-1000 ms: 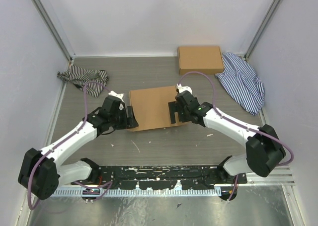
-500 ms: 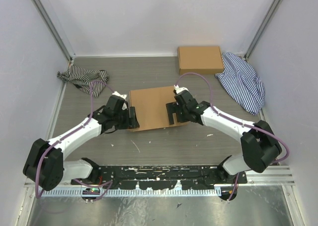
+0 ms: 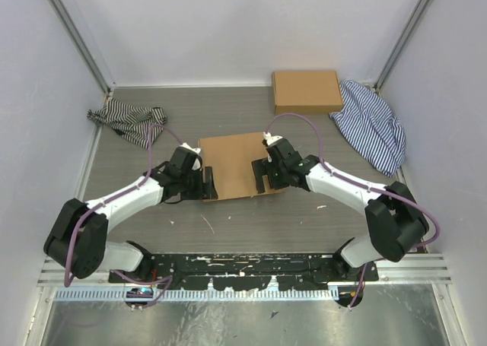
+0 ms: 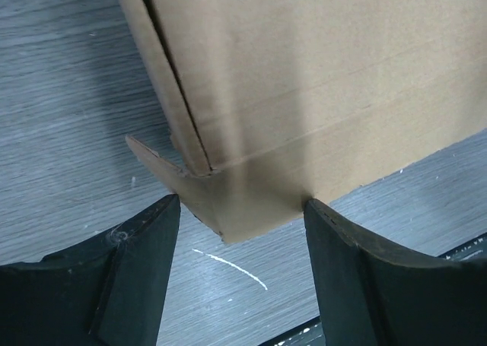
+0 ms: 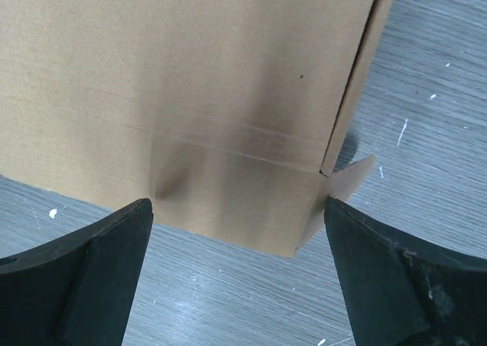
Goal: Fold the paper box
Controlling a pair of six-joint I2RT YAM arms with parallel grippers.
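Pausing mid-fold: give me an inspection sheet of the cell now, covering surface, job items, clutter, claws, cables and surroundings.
Surface: grey wood-grain tabletop, white scuffs near the arms.
Job's things: plain brown cardboard mailer box, flat at centre, small flap poking out at each near corner.
Clutter: second brown cardboard box, back; black-and-white striped cloth, back left; blue-striped cloth, back right.
Claws: left claw and right claw both open, each straddling a near box corner.
Cables: purple cables loop above both arms.
Surroundings: white walls on three sides.
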